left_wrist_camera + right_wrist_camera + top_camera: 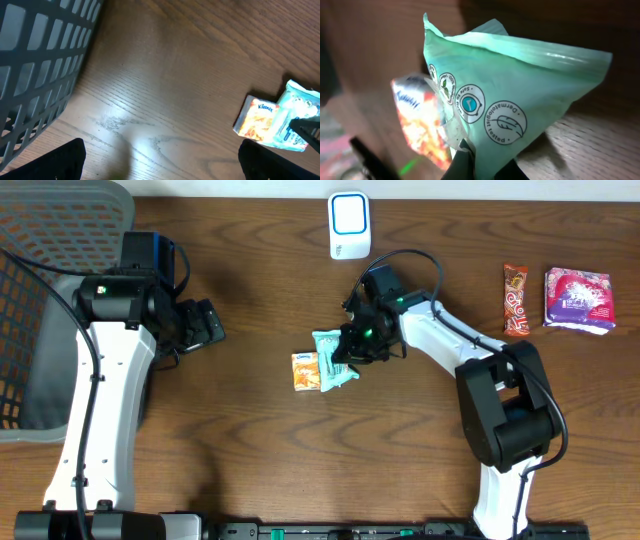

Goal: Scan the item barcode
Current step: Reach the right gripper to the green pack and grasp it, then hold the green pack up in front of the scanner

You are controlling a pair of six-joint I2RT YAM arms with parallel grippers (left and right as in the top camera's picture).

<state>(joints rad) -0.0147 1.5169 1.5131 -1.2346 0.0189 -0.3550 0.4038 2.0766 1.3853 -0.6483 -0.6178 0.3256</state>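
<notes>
Mid-table, right gripper [345, 352] pinches mint-green plastic packet [329, 366] overlapping orange tissue pack [305, 371], likely to carry it toward white box scanner [349, 225], far centre. Left gripper [208, 325] spread, idle at left.

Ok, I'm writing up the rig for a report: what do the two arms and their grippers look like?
The left arm and right arm have white rounded links between chunky black joint housings, with black cables looping alongside. The left gripper and right gripper are black. A green light glows near the right wrist.
</notes>
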